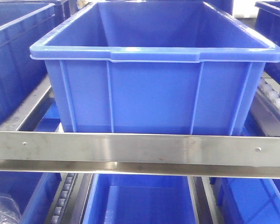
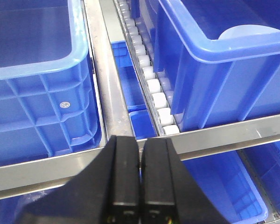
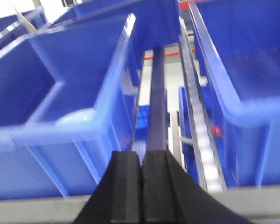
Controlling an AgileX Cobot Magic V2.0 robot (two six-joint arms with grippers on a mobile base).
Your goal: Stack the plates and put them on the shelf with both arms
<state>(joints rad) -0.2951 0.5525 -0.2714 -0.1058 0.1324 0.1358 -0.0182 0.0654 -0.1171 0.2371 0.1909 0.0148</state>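
A pale blue plate (image 2: 249,32) shows as a curved edge inside the blue bin (image 2: 214,70) at the upper right of the left wrist view. The right wrist view, which is blurred, shows a pale plate (image 3: 78,116) inside the bin (image 3: 70,93) on its left. I cannot tell whether one plate or a stack lies there. My left gripper (image 2: 141,140) is shut with nothing in it, over the shelf's steel front rail (image 2: 214,135). My right gripper (image 3: 141,154) is shut and empty too, above the rail (image 3: 32,210). In the front view the bin (image 1: 154,93) hides the plates, and neither arm shows.
Blue bins stand on both sides: one at the left (image 2: 32,74) and one at the right (image 3: 242,88). White roller tracks (image 2: 149,79) and steel dividers (image 2: 105,79) run between them. More bins (image 1: 140,200) sit on the level below the rail (image 1: 140,149).
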